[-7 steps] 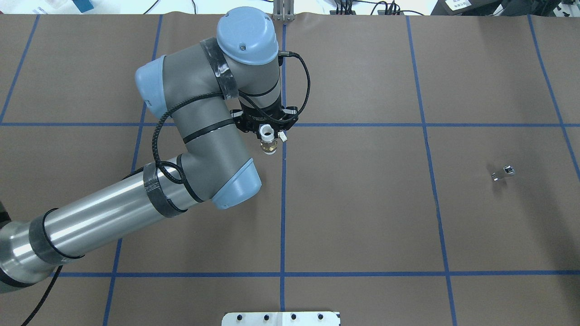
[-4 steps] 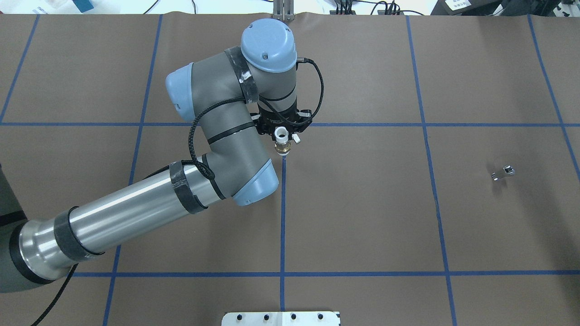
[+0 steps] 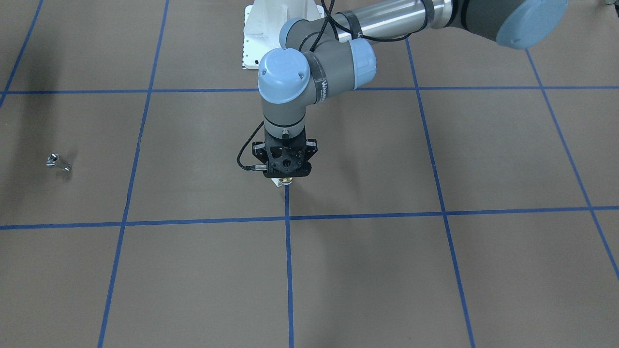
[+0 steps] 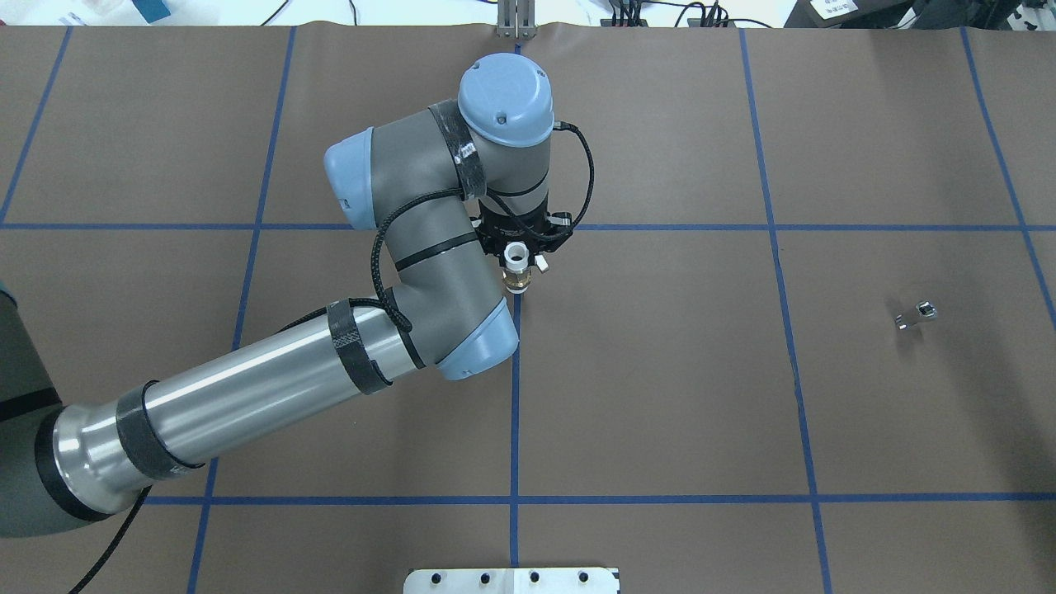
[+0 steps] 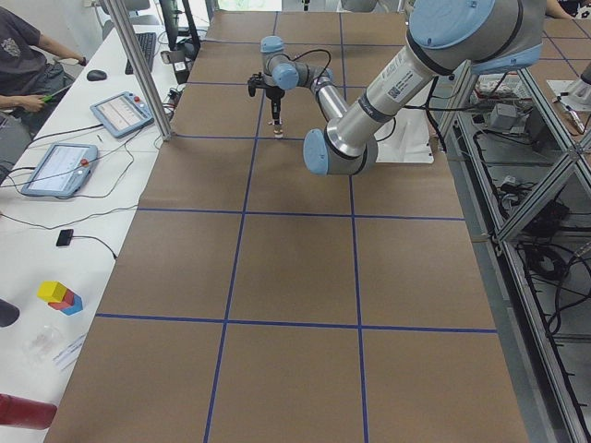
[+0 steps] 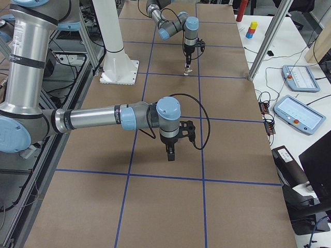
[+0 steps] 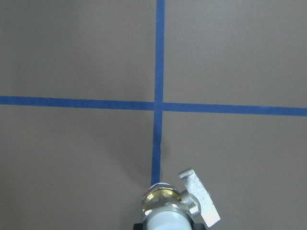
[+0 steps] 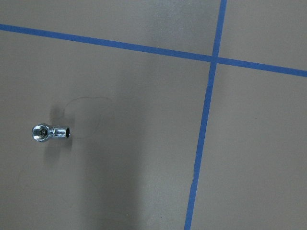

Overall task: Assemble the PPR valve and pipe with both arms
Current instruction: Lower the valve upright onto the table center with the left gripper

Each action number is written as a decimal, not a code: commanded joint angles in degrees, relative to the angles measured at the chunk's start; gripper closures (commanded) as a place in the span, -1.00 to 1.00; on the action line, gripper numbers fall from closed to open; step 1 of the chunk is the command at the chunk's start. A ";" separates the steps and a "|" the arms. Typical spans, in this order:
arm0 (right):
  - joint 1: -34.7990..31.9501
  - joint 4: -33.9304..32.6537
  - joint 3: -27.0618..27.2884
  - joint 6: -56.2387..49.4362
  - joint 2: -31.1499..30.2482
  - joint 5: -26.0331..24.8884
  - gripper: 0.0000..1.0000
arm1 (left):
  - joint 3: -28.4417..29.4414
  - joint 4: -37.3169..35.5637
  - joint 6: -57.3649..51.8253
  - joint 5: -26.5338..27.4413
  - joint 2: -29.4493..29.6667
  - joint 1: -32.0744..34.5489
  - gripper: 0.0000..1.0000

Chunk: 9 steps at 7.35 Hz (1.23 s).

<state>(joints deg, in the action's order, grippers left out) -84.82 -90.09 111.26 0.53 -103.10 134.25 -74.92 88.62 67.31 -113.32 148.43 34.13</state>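
Two slips threaten: the PPR valve (image 4: 517, 276), pinched by one white end in my closed left claw (image 4: 516, 257) at frame centre, may twist when pushed, and the pipe (image 4: 916, 315), loose mid-right on the surface (image 4: 660, 371), may skid from my right claw (image 6: 172, 151), whose opening I cannot tell.

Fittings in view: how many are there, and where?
2. The PPR valve is clamped in the left gripper over the centre tape line; the chrome pipe lies loose on the robot's right side. No others show.
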 commanded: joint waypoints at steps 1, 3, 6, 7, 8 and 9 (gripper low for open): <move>0.00 0.00 -0.07 0.00 0.00 0.05 -1.00 | 0.39 0.06 -0.07 0.03 -0.07 -0.11 1.00; 0.00 0.00 -0.07 0.00 0.00 0.05 -1.00 | 0.66 0.24 -0.07 -0.05 0.02 -0.29 1.00; 0.00 0.00 -0.16 0.00 0.00 0.23 -1.00 | 0.83 0.33 -0.16 -0.05 0.19 -0.29 1.00; 0.00 0.00 -0.16 0.00 0.00 0.23 -1.00 | 0.83 0.33 -0.24 0.03 0.19 -0.29 1.00; 0.00 0.00 -0.16 0.00 0.00 0.23 -1.00 | 1.01 0.33 -0.24 0.03 0.19 -0.29 1.00; 0.00 0.00 -0.07 0.00 0.00 0.23 -1.00 | 1.27 0.50 -0.24 0.38 0.37 -0.29 1.00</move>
<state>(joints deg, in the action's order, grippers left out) -84.81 -90.09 111.10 0.53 -103.10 134.47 -73.91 88.99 67.07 -113.22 148.68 33.84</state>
